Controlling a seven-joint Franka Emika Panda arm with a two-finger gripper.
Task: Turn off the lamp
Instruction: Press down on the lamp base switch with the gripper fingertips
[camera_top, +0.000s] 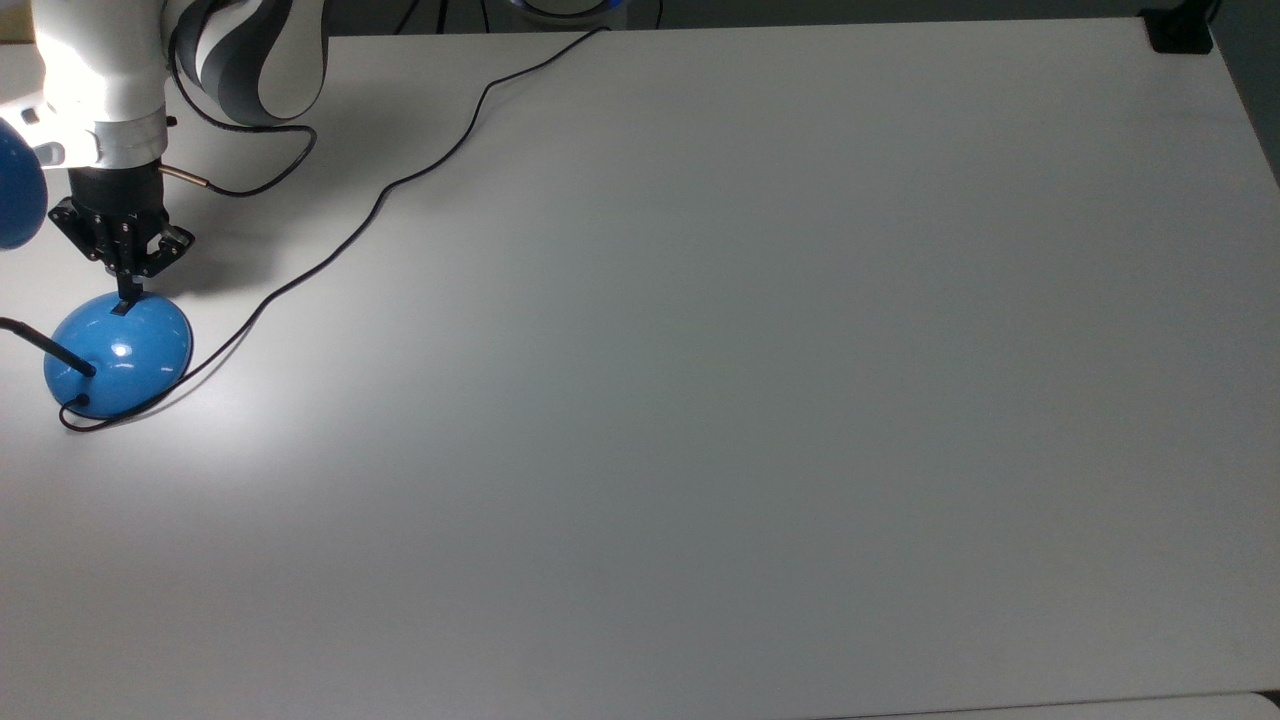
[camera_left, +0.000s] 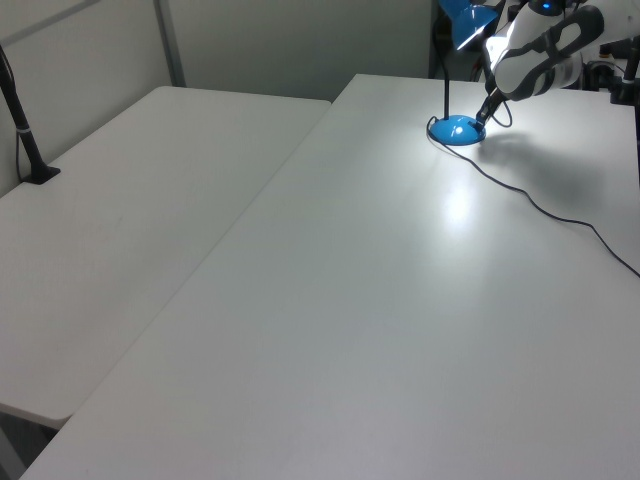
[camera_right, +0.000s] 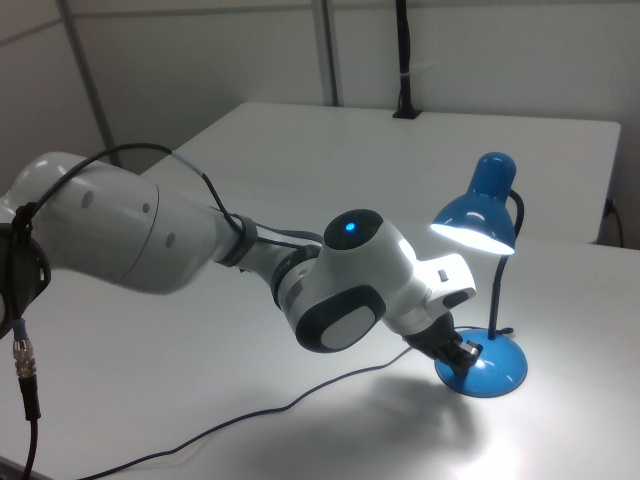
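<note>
Top view: lamp (camera_top: 118, 355) at worktop's (camera_top: 700, 400) left edge, lit | tool (camera_top: 128, 295) fingers pinched together, holding nothing, tip on base switch | glossy dome – slippery, light, may skid – press rocker straight down, don't grip

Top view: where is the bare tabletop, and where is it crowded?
Bare: everything to the top view's right of the cord, across the table. Crowded: the top view's left edge, where the pincer meets the lamp.
</note>
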